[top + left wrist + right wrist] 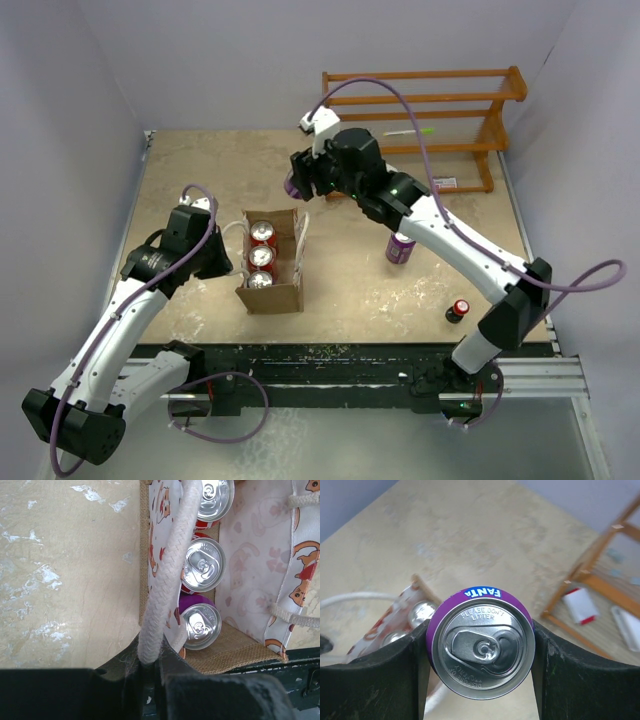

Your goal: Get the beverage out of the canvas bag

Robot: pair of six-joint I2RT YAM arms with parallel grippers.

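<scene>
Pinching one rope handle (pixel 167 575), the left end effector (pixel 150 666) steadies the canvas bag (pixel 285 296), probably so it can't tip. The right end effector (pixel 300 183) clamps a purple can (pixel 481 649) in the air, just beyond the bag's far end. Three more cans (pixel 262 258) sit inside.

rough woven canvas bag (pixel 235 652), braided rope handle (pixel 165 580), glossy metal can (pixel 482 650)
</scene>
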